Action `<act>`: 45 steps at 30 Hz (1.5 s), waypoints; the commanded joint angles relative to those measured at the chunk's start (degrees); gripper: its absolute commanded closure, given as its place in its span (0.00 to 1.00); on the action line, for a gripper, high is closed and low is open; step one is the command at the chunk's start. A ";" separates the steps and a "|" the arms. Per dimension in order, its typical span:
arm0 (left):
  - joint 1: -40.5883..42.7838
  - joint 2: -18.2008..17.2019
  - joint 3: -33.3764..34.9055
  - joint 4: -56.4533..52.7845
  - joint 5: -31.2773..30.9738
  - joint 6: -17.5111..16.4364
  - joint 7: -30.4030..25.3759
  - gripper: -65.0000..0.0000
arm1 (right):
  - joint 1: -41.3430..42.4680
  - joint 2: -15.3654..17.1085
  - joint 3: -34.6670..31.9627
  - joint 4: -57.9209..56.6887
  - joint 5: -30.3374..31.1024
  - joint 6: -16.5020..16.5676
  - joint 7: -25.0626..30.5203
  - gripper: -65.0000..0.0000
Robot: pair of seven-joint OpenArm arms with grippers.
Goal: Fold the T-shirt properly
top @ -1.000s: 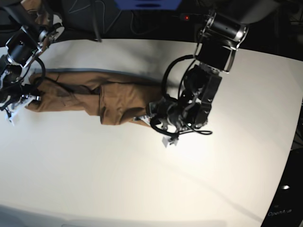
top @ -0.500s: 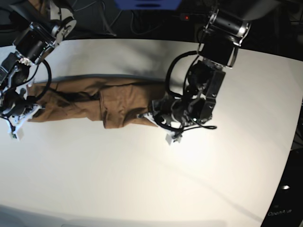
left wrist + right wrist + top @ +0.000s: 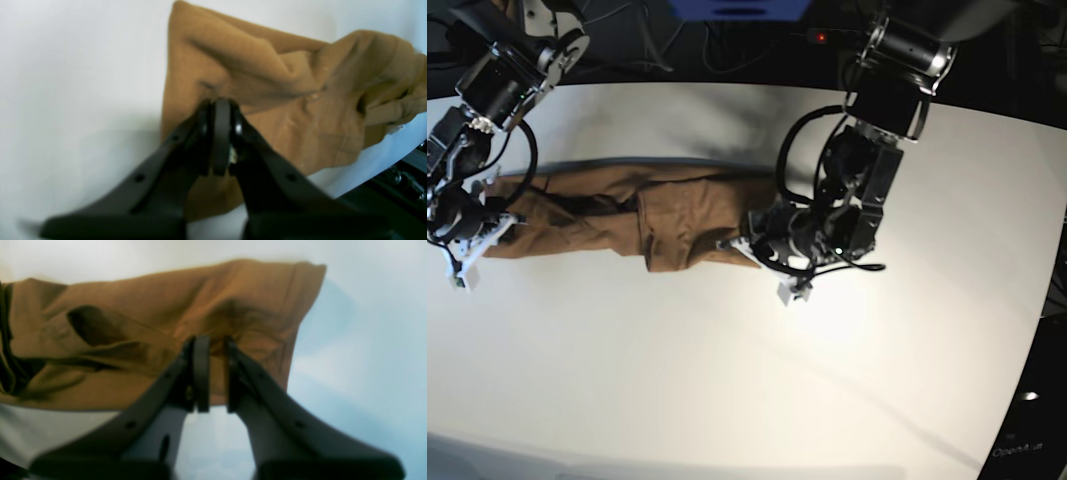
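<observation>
**T-shirt stretched lengthwise between both grippers on the tabletop**

The T-shirt [image 3: 627, 215] lies on the white tabletop [image 3: 727, 380] as a long, narrow, bunched band running across the far half of the surface, in the base view from its left edge toward the middle. The cloth is tan-brown, wrinkled, with folded layers overlapping near its middle.

The left gripper [image 3: 745, 245] sits at the band's end nearest the middle of the tabletop. In the left wrist view its jaws are pressed together, clenched on the fabric, with the cloth edge pinched at the fingertips [image 3: 222, 110] and the rest of the garment [image 3: 283, 100] spreading away beyond them.

The right gripper [image 3: 489, 215] sits at the opposite end, by the tabletop's edge. In the right wrist view its jaws stand nearly closed, with a narrow gap between them, and brown cloth [image 3: 166, 313] is caught at the fingertips [image 3: 201, 346]; it is grasping the T-shirt there.

Both arms reach down from the far side of the tabletop.
</observation>
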 commanded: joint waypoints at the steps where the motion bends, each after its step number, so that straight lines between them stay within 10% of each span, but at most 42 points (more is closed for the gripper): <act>1: 0.38 -0.59 0.07 -0.43 2.89 1.38 2.41 0.97 | 1.24 0.99 -0.15 1.20 0.67 0.14 0.42 0.91; 9: 0.64 -0.59 0.07 -0.34 2.89 1.38 2.41 0.97 | 1.86 2.83 -0.32 -0.47 0.49 0.14 0.42 0.87; 17: 0.64 -0.59 0.07 -0.34 2.98 1.38 2.68 0.97 | 7.75 6.17 2.84 -14.10 0.49 0.14 0.42 0.49; 45: 1.52 -0.59 -0.02 -0.34 2.98 1.46 3.03 0.97 | 12.67 7.49 9.35 -17.79 0.76 0.14 0.42 0.48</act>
